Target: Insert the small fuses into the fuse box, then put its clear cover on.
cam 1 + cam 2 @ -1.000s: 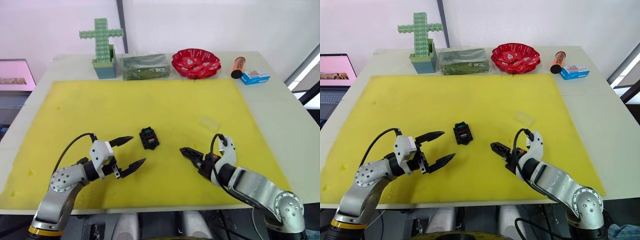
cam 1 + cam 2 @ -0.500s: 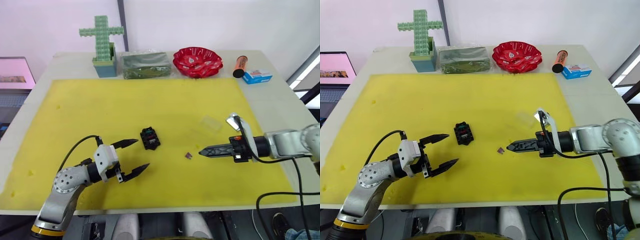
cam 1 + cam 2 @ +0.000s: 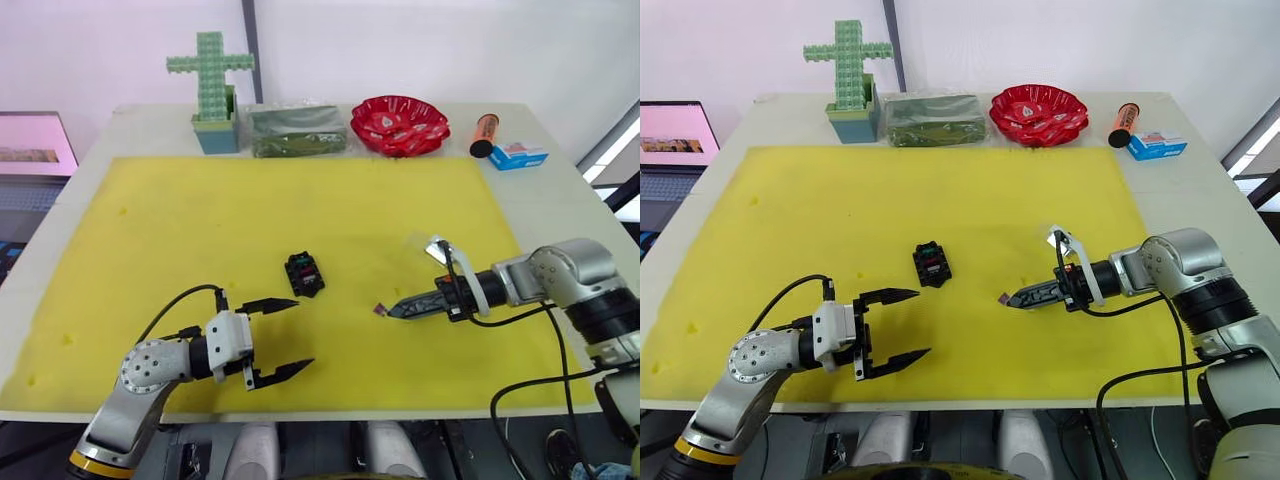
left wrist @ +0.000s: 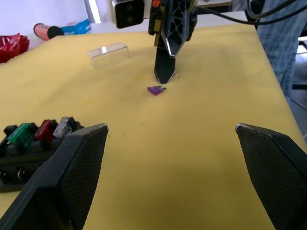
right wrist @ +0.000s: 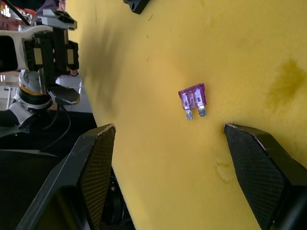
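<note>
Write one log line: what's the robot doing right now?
right gripper open over purple fuse | three fuses in fuse box | left gripper open, idle

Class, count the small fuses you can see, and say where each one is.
4: green, red and grey fuses sit in the fuse box; a purple one lies loose on the yellow mat.

A second ago the right tool (image 3: 392,310) was held low at the lower centre-right of the frame, its arm coming up from the bottom right corner. Now the arm reaches in from the right edge and the tool lies nearly level, its tips just beside the purple fuse (image 3: 379,310) on the yellow mat (image 3: 200,230). That fuse was not visible on the mat a second ago; half a second ago it lay clear of the tips. The left tool (image 3: 281,339), jaws spread, has dropped toward the lower edge and shifted slightly right.
</note>
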